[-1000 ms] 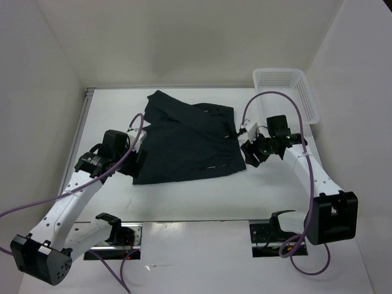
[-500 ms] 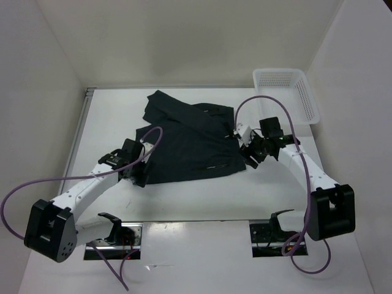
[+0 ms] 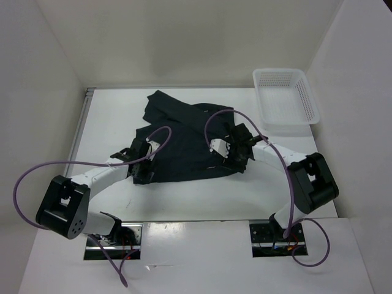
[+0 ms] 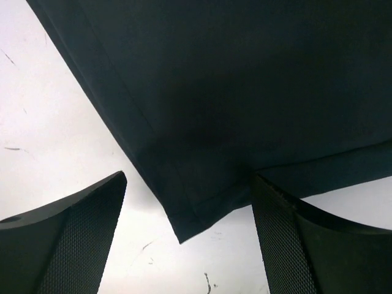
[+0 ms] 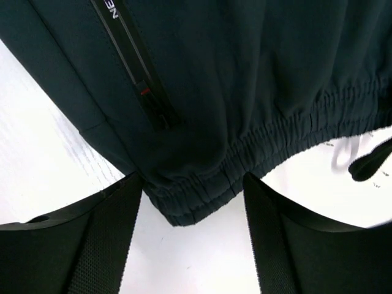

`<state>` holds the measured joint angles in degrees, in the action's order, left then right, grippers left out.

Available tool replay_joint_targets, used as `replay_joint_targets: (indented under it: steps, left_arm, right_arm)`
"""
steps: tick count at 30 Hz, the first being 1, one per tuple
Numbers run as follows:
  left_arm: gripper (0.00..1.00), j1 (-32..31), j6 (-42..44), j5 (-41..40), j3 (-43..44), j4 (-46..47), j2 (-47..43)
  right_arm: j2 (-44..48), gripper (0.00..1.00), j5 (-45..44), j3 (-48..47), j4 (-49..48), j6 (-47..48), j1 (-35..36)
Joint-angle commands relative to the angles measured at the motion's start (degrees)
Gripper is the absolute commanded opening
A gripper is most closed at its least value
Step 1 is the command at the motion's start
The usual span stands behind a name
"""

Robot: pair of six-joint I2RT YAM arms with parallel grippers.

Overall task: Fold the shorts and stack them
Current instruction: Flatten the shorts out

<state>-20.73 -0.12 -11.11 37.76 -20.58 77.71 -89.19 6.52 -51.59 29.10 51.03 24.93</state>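
**Ana:** Navy-black shorts (image 3: 184,147) on the white desk (image 3: 202,196), where exactly do they lie?

**Ben:** Near the middle of the desk, spread mostly flat. A crumpled dark part goes toward 11 o'clock. I cannot tell if that is a second pair.

**Ana:** And the left arm (image 3: 101,176)?

**Ben:** Its end is at the 7 o'clock corner of the shorts. In the wrist view the left jaws are released and wide apart, one on each side of a hem corner (image 4: 182,229). The corner points into the gap between them, with bare desk beside it.

**Ana:** The right arm (image 3: 275,150)?

**Ben:** It stretches low across the desk to the 4 o'clock corner of the shorts. The right jaws are released too. Between them lies the end of the gathered waistband (image 5: 275,138). A black zipper (image 5: 138,79) with a small red mark runs toward 11 o'clock in that view. A white cord (image 5: 337,158) shows at 3 o'clock.

**Ana:** Anything else?

**Ben:** A white mesh basket (image 3: 285,98) sits at the 1 o'clock corner of the desk, well apart from the shorts.
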Motion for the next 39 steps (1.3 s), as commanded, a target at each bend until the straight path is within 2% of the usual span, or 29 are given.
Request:
replay_joint_targets:
  steps: [1,3,7,8,10,11,12,15,18,23,25,27,28,31,32,33,35,37,38,39]
  left_arm:
    - [0.89,-0.4,0.1,-0.1,-1.5,3.3,2.4]
    - [0.85,-0.4,0.1,0.5,-1.5,3.4,3.0]
    - [0.53,-0.9,0.1,3.3,-0.8,-1.1,3.6]
    - [0.38,-0.9,0.1,3.8,-0.8,-2.8,4.1]
    - [0.2,-1.4,0.1,3.8,-1.4,-3.8,4.1]
    - [0.12,-1.4,0.1,3.8,-1.4,-5.1,4.1]
    - [0.0,-1.4,0.1,3.8,-1.4,-5.9,3.2]
    - [0.0,-0.7,0.1,1.6,3.3,-12.0,0.4]
    - [0.0,0.5,0.1,2.7,7.8,-21.2,-3.8]
    - [0.0,-1.9,0.1,8.7,7.7,-33.4,-19.9]
    - [0.0,-2.6,0.1,12.0,7.1,-37.5,-25.0]
    - [0.02,-2.6,0.1,14.4,6.5,-40.7,-26.6]
    - [0.16,-2.6,0.1,14.5,7.2,-41.2,-27.2]
    - [0.4,-2.6,0.1,17.7,9.7,-42.0,-27.8]
    - [0.6,-2.6,0.1,18.4,9.7,-41.0,-27.8]
    - [0.63,-2.6,0.1,18.4,10.6,-39.5,-27.8]
    - [0.63,-2.6,0.1,16.4,10.6,-32.5,-26.1]
    - [0.61,-1.9,0.1,12.1,11.8,-23.7,-20.3]
    - [0.61,1.1,0.1,11.6,12.9,-21.1,-17.4]
    - [0.61,2.8,0.1,12.2,17.0,-17.8,-10.8]
  right_arm:
    - [-1.4,0.71,-2.2,-0.4,-3.1,2.9,1.4]
    - [-2.0,0.65,-2.2,0.1,-3.6,2.9,1.4]
    - [-2.7,0.42,-2.8,0.6,-3.6,3.4,1.9]
    - [-2.7,0.3,-2.8,1.3,-3.6,3.4,1.9]
    - [-2.7,0.13,-2.8,2.0,-3.6,3.4,1.9]
    - [-2.0,0.0,-3.4,2.0,-3.6,3.4,1.9]
    - [-2.0,0.0,-3.4,2.0,-2.4,3.4,1.9]
    - [0.8,0.0,-4.0,-0.6,0.8,4.6,1.9]
    - [4.4,0.0,-1.9,-3.0,9.2,7.5,1.9]
    - [11.1,0.0,-0.2,-0.6,16.9,11.0,2.4]
    - [13.2,0.06,1.0,0.5,18.6,11.8,2.4]
    - [15.3,0.18,1.6,1.3,22.2,13.4,2.9]
    - [16.1,0.4,1.6,1.3,23.4,13.4,3.6]
    - [19.4,0.71,2.9,2.0,27.4,13.4,5.5]
    - [20.3,0.72,3.6,0.8,26.7,11.0,5.5]
    - [21.0,0.72,4.2,0.0,25.6,9.5,5.5]
    - [21.5,0.74,5.3,-3.1,22.2,5.5,5.5]
    - [20.8,0.71,6.8,-5.3,14.8,-1.1,5.5]
    - [20.1,0.69,6.8,-7.2,12.1,-3.3,5.5]
    - [19.2,0.67,6.8,-8.0,5.8,-8.0,5.5]
